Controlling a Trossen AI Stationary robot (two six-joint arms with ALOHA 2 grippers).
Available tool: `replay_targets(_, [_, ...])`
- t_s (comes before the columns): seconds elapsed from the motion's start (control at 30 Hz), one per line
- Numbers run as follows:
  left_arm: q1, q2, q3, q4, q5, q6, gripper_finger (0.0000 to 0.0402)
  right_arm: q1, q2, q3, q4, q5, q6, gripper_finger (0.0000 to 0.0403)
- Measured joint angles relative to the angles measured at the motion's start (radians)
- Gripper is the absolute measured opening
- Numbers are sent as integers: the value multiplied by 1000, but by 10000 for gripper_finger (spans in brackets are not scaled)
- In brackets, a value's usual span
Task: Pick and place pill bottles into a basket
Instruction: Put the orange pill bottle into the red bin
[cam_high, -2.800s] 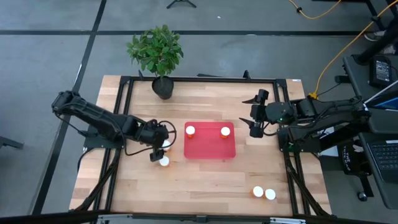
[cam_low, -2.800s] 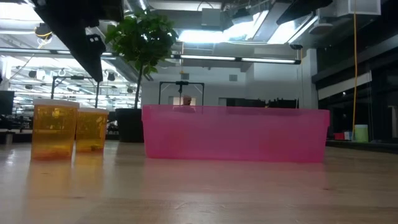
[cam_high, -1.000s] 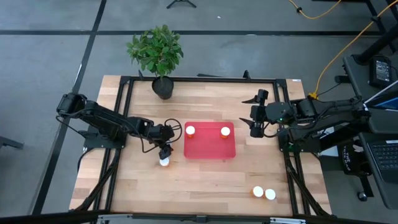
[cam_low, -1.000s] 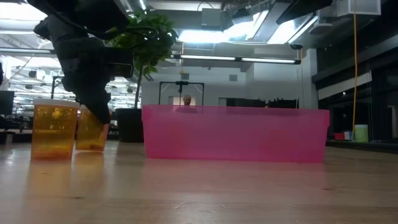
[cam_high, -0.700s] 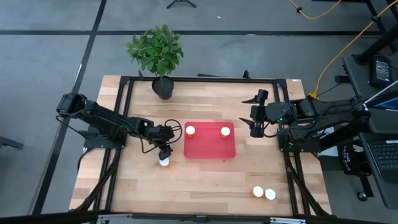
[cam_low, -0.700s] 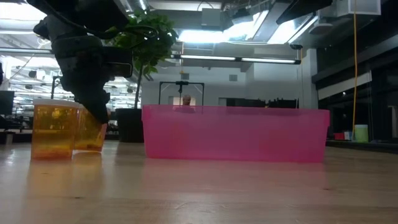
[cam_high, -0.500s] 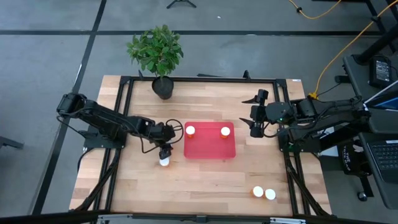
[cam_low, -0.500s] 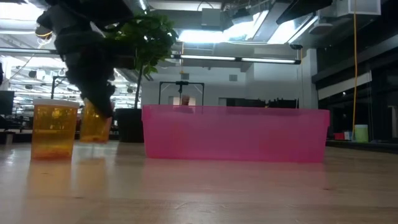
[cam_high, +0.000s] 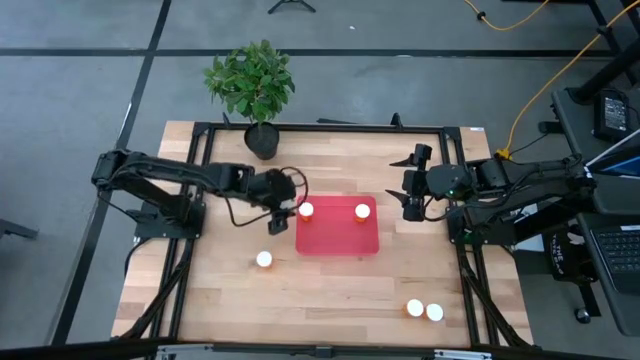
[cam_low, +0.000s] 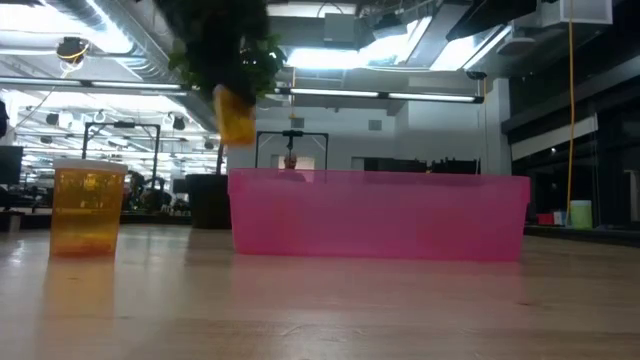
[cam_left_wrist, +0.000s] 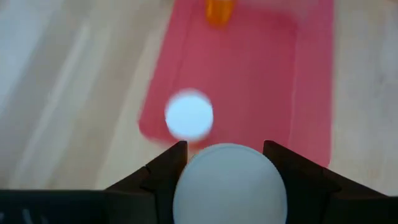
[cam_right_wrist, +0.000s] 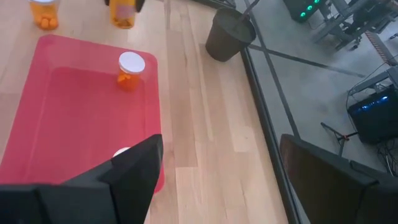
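Note:
The basket, a flat red tray (cam_high: 337, 236), lies mid-table with two white-capped orange pill bottles (cam_high: 306, 210) (cam_high: 362, 211) standing in its far part. My left gripper (cam_high: 284, 207) hovers at the tray's far left corner, shut on a third pill bottle (cam_low: 236, 113) held high above the table. Another bottle (cam_high: 263, 259) stands on the wood left of the tray, and two more (cam_high: 415, 308) (cam_high: 434, 312) stand near the front right. My right gripper (cam_high: 411, 205) waits open just right of the tray, holding nothing. My left gripper pinches the pill bottle between its two fingers (cam_left_wrist: 166, 167) at its top end, and the white cap (cam_left_wrist: 229, 183) shows between them. The fingers come from above, pointing down. The bottle hangs below them, clear of table and tray, slightly tilted.
A black plant pot (cam_high: 261, 140) with a leafy plant stands at the table's far edge, left of centre. A black frame (cam_high: 330, 128) runs around the tabletop. Bare wood lies in front of the tray.
My left gripper has risen from beside the standing bottle, carrying its pill bottle clear of the table, and moved toward the far edge and right, up to the tray's far left corner. The bottle on the wood stayed in place.

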Motion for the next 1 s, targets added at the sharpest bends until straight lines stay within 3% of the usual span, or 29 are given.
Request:
replay_targets(0.23, [55, 101, 118, 9, 140, 129, 196, 0, 0, 0, -10, 0, 0, 323])
replay_targets(0.63, [50, 435, 336, 49, 238, 294, 196, 0, 0, 0, -72, -9, 2, 323])
replay_targets(1.0, [82, 623, 397, 81, 222, 365, 196, 0, -1, 0, -83, -36, 26, 323])
